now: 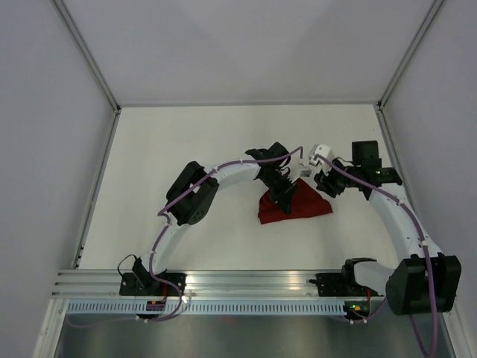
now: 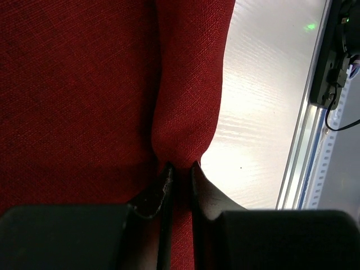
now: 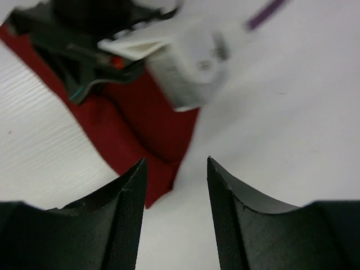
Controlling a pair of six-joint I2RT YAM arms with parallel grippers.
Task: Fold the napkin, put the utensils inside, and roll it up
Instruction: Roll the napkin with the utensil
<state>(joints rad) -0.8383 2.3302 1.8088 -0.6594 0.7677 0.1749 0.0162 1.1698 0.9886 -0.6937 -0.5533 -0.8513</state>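
Top external view, item one: dark red soft cloth napkin [image 1: 304, 208], bunched into a rough triangle. It lies mid-bench on the white bench [image 1: 179, 142], long axis left to right, narrowing toward the far side. Item two, left jaws: clamped tight on a raised ridge of the cloth, as the left wrist view shows. Item three, right jaws: parted wide and holding nothing, just off the napkin's right corner. In the right wrist view the cloth lies ahead and leftward. I judge the right arm must close in along that axis.
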